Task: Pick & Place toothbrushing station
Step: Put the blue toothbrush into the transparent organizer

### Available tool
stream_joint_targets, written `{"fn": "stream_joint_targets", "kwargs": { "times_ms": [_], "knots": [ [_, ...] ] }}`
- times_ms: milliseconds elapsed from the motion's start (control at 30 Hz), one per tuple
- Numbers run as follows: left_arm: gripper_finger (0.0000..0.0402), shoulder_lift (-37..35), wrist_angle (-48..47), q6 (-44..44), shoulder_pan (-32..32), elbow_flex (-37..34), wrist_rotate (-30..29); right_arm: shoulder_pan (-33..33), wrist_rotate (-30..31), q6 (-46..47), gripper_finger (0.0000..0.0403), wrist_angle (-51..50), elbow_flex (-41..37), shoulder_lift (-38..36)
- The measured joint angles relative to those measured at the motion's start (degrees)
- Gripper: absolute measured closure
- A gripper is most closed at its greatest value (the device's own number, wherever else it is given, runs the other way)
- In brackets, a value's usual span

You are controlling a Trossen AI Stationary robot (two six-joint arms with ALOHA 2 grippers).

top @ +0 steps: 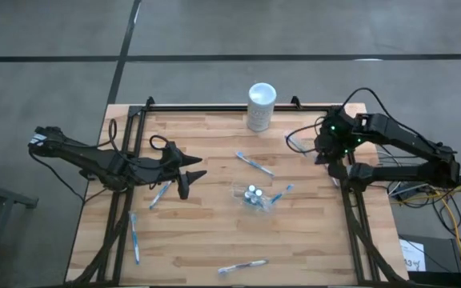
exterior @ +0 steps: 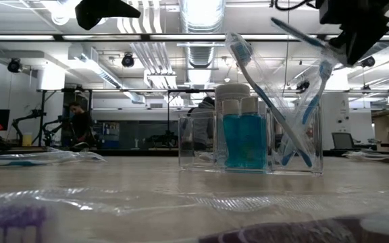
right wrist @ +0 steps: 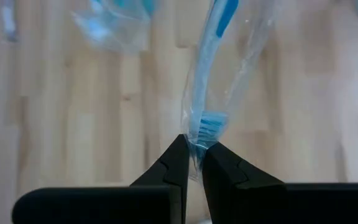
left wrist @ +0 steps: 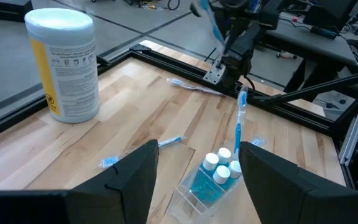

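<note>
Right wrist view: right pincer [right wrist: 193, 163] pinches a wrapped toothbrush [right wrist: 211, 68] by its bristle end.
Left pincer [top: 189, 181] gapes empty, cup [top: 252, 197] at its three o'clock.

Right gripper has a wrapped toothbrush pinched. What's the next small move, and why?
Probably carry it toward the clear cup and lower it in. The right gripper is shut on a wrapped toothbrush, held above the table near the right edge, and the cup at mid-table already holds tubes and a brush. The left gripper waits open.
</note>
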Motion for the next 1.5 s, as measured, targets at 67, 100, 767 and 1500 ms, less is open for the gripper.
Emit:
{"fn": "stream_joint_targets", "kwargs": {
  "times_ms": [67, 100, 767, 1500],
  "knots": [
    [0.0172, 0.0, 0.0, 0.0, 0.0, 0.0, 0.0, 2.1, -1.6, 2.5, 0.0376, 1.3, 0.0, 0.0],
    [0.0172, 0.0, 0.0, 0.0, 0.0, 0.0, 0.0, 3.1, -2.4, 4.0, 0.0376, 2.4, 0.0, 0.0],
    [0.0172, 0.0, 0.0, 0.0, 0.0, 0.0, 0.0, 13.3, -4.6, 11.6, 0.0376, 15.1, 0.0, 0.2],
    [0.0172, 0.2, 0.1, 0.0, 0.1, 0.0, -0.5, 13.3, -2.4, 15.5, 0.0376, 15.1, 0.0, 0.2]
  ]
}}
